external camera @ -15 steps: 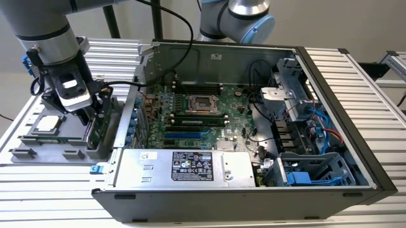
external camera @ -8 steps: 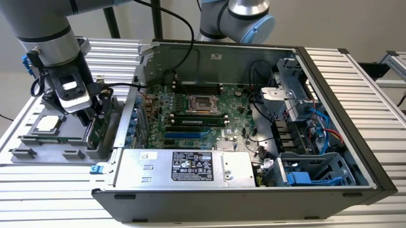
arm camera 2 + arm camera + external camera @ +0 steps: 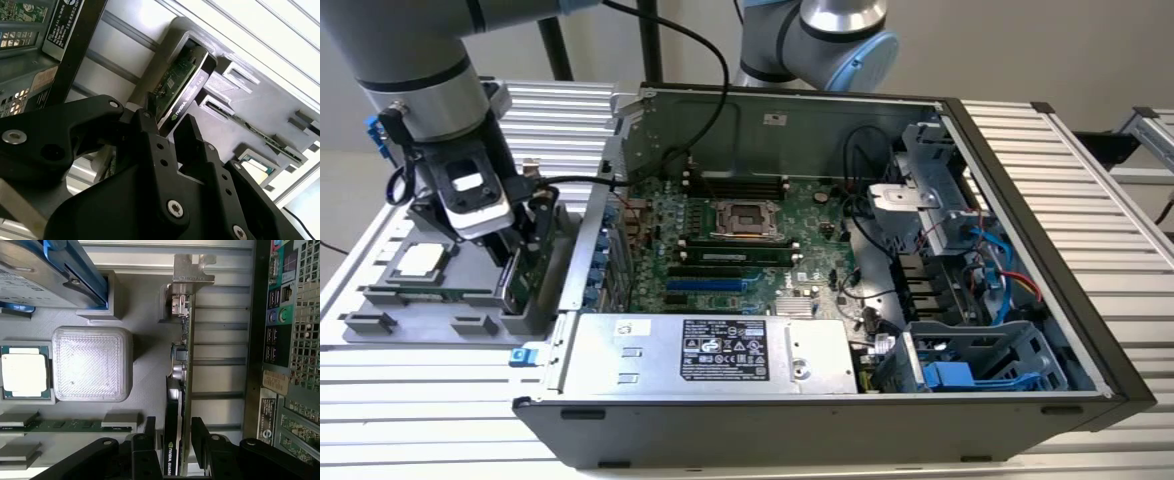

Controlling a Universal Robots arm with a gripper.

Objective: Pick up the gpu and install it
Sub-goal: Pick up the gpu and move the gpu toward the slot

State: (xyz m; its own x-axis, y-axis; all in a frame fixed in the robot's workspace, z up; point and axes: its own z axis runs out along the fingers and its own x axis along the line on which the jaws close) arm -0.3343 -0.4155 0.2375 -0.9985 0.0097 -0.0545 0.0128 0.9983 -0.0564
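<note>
1. Table (image 3: 1081, 190): a ribbed metal surface that carries all other items.

2. Computer case (image 3: 720, 440): lies on its side with the side panel off. The motherboard (image 3: 720, 250) faces up. A silver power supply (image 3: 707, 350) sits along the near wall.

3. Arm (image 3: 414, 70): comes down at the exterior view's left, outside the case and over the tray.

4. Tray (image 3: 145, 315): a grey parts holder on the table, just beside the rear wall of the case.

5. Gpu (image 3: 176, 390): stands on its long edge in a slot of the tray, on the side nearest the case. In the first wrist view, its silver bracket (image 3: 192, 267) is at the end far from the gripper. The black shroud faces the other parts in the tray and the green board faces the case.

6. Gripper (image 3: 175, 432): open and holding nothing. One black finger (image 3: 150, 135) is on each side of the gpu. In the first wrist view, a gap shows between the card and the finger on the shroud side.

7. Other tray contents, in the first wrist view:
   - a hard drive (image 3: 40, 270) with blue rails
   - a clear square cover (image 3: 92, 365)
   - a processor (image 3: 25, 372)
   - a memory stick (image 3: 65, 425)
</note>
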